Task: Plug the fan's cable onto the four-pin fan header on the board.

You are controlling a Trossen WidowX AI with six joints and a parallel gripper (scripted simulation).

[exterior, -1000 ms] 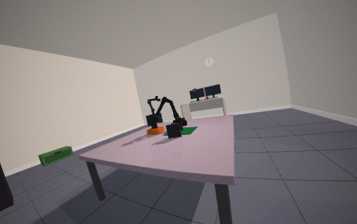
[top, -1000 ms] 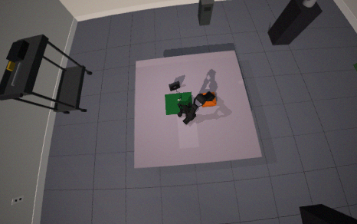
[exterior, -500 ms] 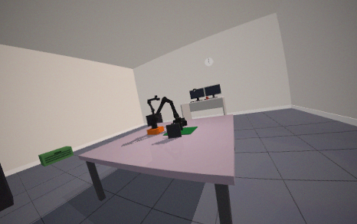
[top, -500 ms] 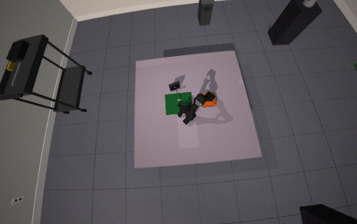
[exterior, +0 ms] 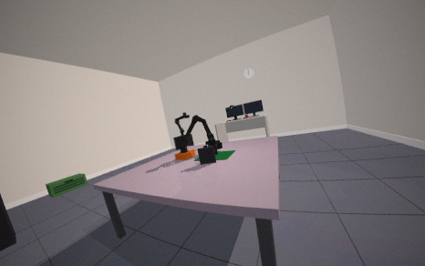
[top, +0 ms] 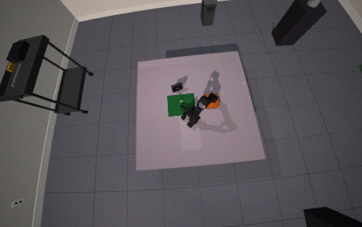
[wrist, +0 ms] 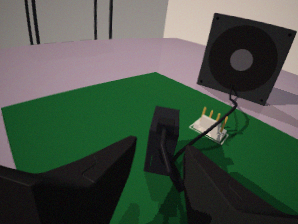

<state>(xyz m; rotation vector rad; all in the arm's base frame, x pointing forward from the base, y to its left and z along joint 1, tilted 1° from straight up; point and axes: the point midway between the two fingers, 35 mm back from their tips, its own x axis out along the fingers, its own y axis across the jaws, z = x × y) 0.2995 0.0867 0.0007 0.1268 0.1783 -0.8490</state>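
The black plug (wrist: 162, 142) is between the fingertips in the wrist view, with bare space on both sides of it. Whether it rests on the board is hard to tell. Its cable (wrist: 204, 131) runs right, across the front of the header, to the fan (top: 176, 87) (exterior: 207, 155) (wrist: 241, 59). The white header (wrist: 206, 127) (top: 181, 101) has its gold pins bare and stands to the right of the plug, apart from it. My gripper (wrist: 160, 148) (top: 182, 106) is partly open low over the green board (top: 172, 109) (exterior: 227, 155) (wrist: 75, 120), holding nothing.
The arm's orange base (top: 216, 102) (exterior: 184, 156) stands beside the board on the pink table (top: 155, 148) (exterior: 237, 187). The fan stands upright just past the board's edge, behind the header in the wrist view. The slack cable hangs close to the right finger.
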